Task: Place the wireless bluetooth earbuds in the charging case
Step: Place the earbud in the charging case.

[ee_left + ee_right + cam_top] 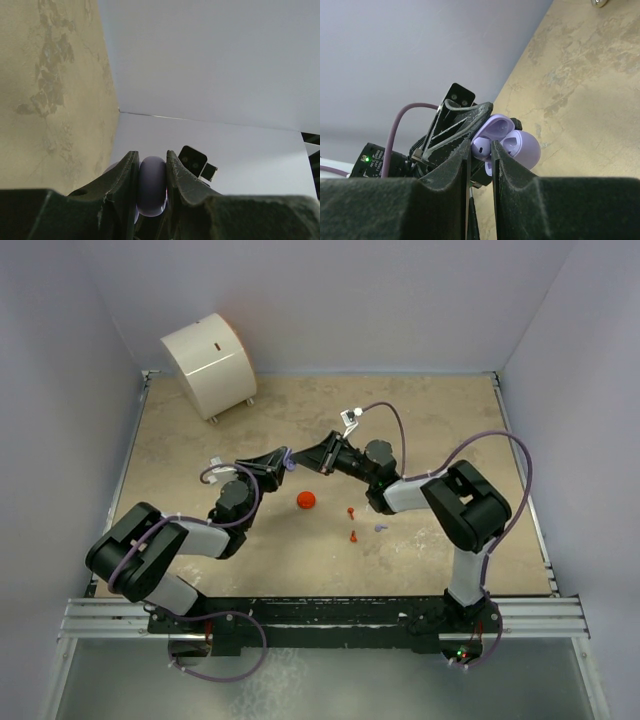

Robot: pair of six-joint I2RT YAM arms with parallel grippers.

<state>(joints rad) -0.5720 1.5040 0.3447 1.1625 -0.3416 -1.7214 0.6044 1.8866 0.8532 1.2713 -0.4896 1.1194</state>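
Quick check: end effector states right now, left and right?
Left end effector: closed, holding the lilac case.
Right end effector: closed on a lilac earbud, right at the open case.

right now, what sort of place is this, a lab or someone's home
Most likely a lab robot test cell, not a home: plain white walls box in a beige tabletop, and a left arm and a right arm are bolted to a metal rail at its near edge.

Lilac charging case (520, 147), lilac earbud (481, 146), red-orange earbuds (354, 536), mottled beige table (430, 430)
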